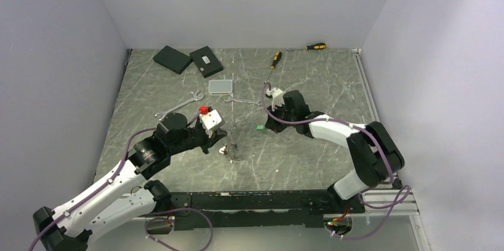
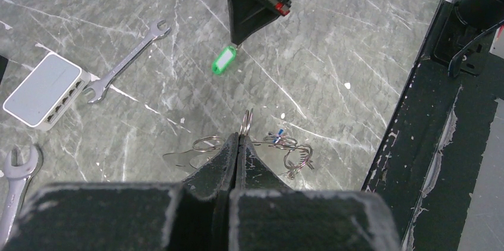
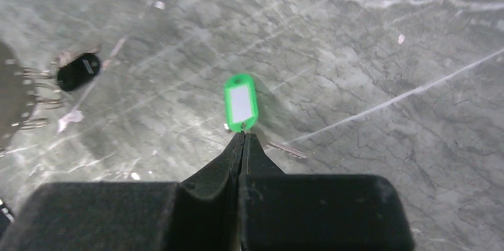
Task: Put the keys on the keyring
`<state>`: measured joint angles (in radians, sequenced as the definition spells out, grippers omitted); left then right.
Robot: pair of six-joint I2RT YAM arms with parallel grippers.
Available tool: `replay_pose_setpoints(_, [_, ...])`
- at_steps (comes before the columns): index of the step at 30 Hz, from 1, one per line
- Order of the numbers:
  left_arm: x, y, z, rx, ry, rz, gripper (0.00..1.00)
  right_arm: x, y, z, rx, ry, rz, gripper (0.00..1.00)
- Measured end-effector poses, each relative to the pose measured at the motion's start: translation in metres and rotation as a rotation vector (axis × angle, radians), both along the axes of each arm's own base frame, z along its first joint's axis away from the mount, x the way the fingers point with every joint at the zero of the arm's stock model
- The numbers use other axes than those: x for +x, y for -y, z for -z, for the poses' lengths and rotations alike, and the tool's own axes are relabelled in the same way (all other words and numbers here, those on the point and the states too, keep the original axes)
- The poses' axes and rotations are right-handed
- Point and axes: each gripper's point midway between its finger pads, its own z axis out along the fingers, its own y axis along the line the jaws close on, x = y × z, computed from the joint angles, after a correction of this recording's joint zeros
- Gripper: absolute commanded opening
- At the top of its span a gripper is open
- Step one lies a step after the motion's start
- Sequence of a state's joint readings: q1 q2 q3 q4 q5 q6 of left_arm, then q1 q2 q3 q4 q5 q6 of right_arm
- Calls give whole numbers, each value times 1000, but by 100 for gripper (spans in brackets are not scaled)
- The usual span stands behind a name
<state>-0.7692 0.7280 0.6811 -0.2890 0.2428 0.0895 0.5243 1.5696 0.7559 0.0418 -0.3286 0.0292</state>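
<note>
setting: you work over a grey-green marbled table enclosed by plain pale walls.
left claw: your jaws are pressed together, pinching a thin wire loop that stands edge-on from the tips.
keyring: this is the pinched loop, rising just beyond the left claw's tips; you cannot make out its full outline.
keys: a tangle of small rings and metal blades hangs in the air from the loop at the left claw's tips. It spreads to both sides, with a blue tag on the right of your wrist view.
right claw: your jaws are closed, the tips meeting on the small end of the green tag.
green tag: it sits straight ahead of the right claw's tips and touches them. Seen from the left claw it hangs ahead, apart from the keys.
black tag: it lies ahead and to the left of the right claw, well apart from the green tag, beside wire rings.
wrench: it lies ahead-left of the left claw, just beside a white box.
screwdrivers: you find them far beyond both claws, near the back wall.
</note>
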Motion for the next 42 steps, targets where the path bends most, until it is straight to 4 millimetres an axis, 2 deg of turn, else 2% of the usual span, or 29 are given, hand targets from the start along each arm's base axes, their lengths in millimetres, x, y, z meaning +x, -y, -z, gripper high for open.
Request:
replay_pose_setpoints(10, [3,-3,0,-10,-10,-1,0,-6,-11,-72,170,183,-50,0])
replay_pose_setpoints(14, [3,-3,0,-15,-21,10,0,-15,-19,-100,221,248,-93,0])
replay_pose_setpoints(18, [6,-1,-1,-21,-42,22,0,-33,-34,-122,253,301,-165,0])
replay_pose_setpoints(24, [14,0,-5,-38,-83,17,0,-56,-55,-143,259,345,-271,0])
replay_pose_setpoints(31, [18,5,-5,-60,-131,28,0,-65,-72,-166,268,390,-321,0])
replay_pose_setpoints(42, [28,21,-4,-106,-239,12,0,-73,-79,-175,277,417,-358,0])
